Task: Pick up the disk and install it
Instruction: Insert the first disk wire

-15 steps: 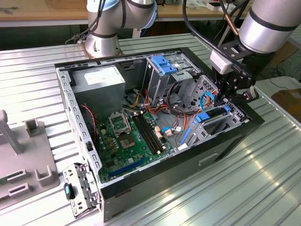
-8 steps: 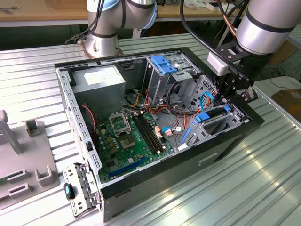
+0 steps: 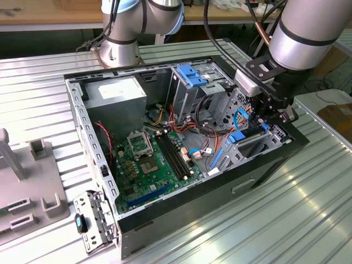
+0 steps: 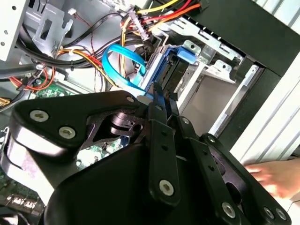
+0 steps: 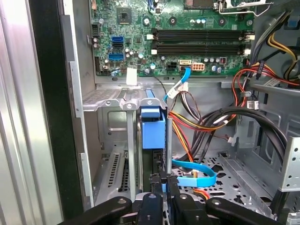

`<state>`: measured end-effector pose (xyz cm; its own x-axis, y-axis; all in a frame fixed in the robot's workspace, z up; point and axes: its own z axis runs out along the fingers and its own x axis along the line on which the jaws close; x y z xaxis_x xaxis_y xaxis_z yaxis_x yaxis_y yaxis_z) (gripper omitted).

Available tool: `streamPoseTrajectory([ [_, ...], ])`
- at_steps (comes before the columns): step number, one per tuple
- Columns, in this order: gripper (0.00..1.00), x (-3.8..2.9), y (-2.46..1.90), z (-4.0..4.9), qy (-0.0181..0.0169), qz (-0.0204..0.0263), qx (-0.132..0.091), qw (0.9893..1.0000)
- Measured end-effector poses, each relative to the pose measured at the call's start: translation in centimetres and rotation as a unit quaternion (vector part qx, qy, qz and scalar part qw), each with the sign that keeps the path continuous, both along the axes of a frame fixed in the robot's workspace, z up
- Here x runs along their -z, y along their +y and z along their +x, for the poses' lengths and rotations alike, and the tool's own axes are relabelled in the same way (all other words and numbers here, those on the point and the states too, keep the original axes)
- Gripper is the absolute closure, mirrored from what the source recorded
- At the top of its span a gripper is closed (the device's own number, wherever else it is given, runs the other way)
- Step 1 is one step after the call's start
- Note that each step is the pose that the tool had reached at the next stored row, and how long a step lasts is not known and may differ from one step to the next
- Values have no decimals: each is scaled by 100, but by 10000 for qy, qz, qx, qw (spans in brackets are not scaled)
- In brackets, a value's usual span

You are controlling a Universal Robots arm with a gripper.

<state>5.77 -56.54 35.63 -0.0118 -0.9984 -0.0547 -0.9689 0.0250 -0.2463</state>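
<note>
The disk (image 5: 153,125) stands on edge in a lower metal bay of the open computer case (image 3: 181,217), and its bright blue carrier rail faces me. It also shows as a blue-framed dark slab (image 4: 174,70) and as a blue piece (image 3: 237,136) low at the case's end on the exterior view's right. My gripper (image 5: 163,180) hangs inside the case just at the disk's near end. Its black fingers (image 4: 157,101) are drawn close together with something thin most likely between them. I cannot tell whether they touch the disk.
A thin blue cable (image 5: 194,171) loops right beside the fingers, among red, yellow and black wires. The upright drive cage with a blue top (image 3: 192,82) stands behind. The green motherboard (image 3: 154,159) fills the case floor. A person's hand (image 4: 272,176) rests outside the case.
</note>
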Motion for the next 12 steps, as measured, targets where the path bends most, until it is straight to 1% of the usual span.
streamPoseTrajectory([
  [1, 84, 15, -5, 0, -44, 1, -1, 10000],
  [2, 84, 33, -6, 0, -66, 1, -1, 10000],
  [3, 84, 58, -6, 0, -80, 2, 0, 10000],
  [5, 84, 88, -6, 0, -82, 9, 0, 10000],
  [6, 84, 125, -6, -1, -86, 11, 0, 10000],
  [9, 84, 127, -6, -1, -86, 9, 0, 10000],
  [12, 84, 154, -6, -1, -87, 10, 0, 10000],
])
